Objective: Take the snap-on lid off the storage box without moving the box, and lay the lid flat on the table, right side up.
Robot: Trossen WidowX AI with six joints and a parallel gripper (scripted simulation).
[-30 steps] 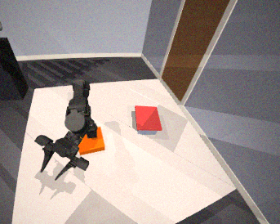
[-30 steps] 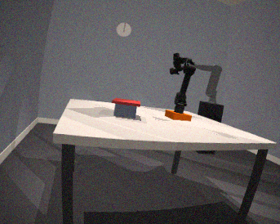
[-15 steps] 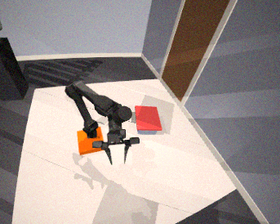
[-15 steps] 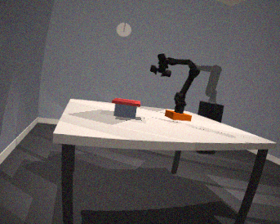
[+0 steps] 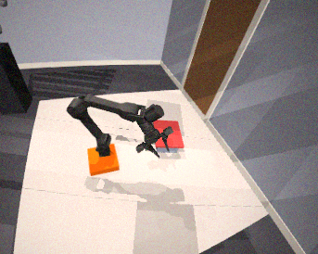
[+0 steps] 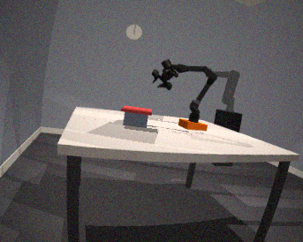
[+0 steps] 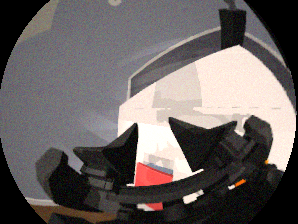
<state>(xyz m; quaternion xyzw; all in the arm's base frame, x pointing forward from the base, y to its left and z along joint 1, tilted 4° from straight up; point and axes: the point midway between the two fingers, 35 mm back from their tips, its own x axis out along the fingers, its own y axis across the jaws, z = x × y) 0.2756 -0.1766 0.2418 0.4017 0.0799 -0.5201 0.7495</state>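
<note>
The red lid (image 5: 176, 140) (image 6: 136, 110) (image 7: 152, 177) sits flat on top of the blue-grey storage box (image 5: 174, 150) (image 6: 135, 120) (image 7: 161, 169), its edges reaching past the walls. The box stands upright on the white table (image 5: 59, 218) (image 6: 211, 149) (image 7: 220, 75). My gripper (image 5: 163, 154) (image 6: 156, 84) (image 7: 153, 121) is open, with nothing between its fingers. It hangs high above the table, well above the lid and not touching it. In the top view the arm and gripper hide part of the lid's left side; the wrist view shows the lid low between the fingers.
The arm's orange base block (image 5: 103, 166) (image 6: 193, 125) stands on the table, to the right of the box in the exterior view. A wall with a brown door (image 5: 217, 51) runs along the table's right side in the top view. A black pedestal (image 5: 9, 79) (image 6: 228, 120) stands beyond the table.
</note>
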